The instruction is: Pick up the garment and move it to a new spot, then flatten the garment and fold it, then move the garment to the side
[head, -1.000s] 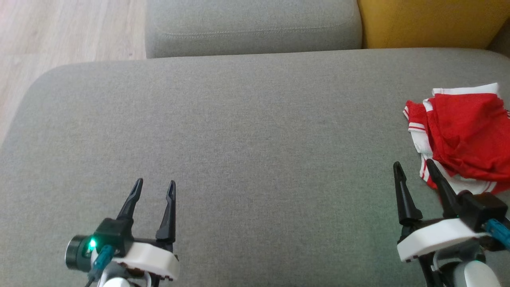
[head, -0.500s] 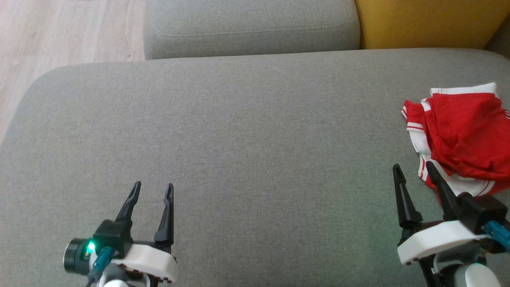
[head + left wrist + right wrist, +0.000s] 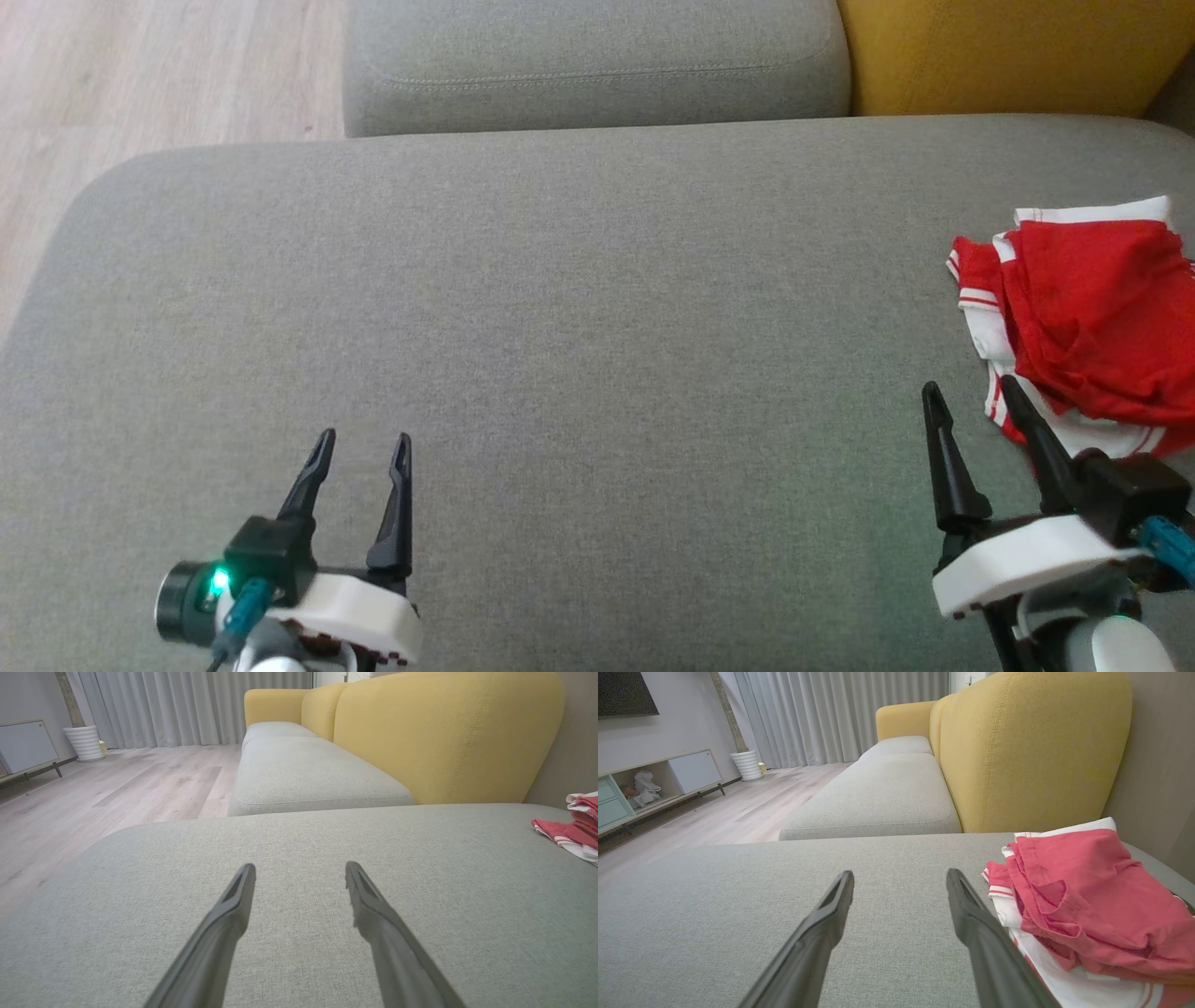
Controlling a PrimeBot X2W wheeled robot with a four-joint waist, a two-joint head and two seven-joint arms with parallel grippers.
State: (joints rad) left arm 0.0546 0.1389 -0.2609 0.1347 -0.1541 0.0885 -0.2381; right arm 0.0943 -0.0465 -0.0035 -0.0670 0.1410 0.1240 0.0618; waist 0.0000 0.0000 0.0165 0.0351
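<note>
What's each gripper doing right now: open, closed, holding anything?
Left gripper: jaws open, empty, over the grey cushion.
Right gripper: jaws open, empty, right beside the red and white garment, not gripping it.

The garment [image 3: 1092,308] is red, with white bands and thin red-and-white stripes at its edges. The seat [image 3: 560,327] is plain grey weave, and the backrest [image 3: 1008,51] is mustard yellow. The floor [image 3: 140,84] is pale wood grain. The curtains [image 3: 187,704] are light grey and the pot [image 3: 86,742] is white. The left gripper [image 3: 365,436] and right gripper [image 3: 968,385] are black on white, and the left has a green light [image 3: 217,581].
</note>
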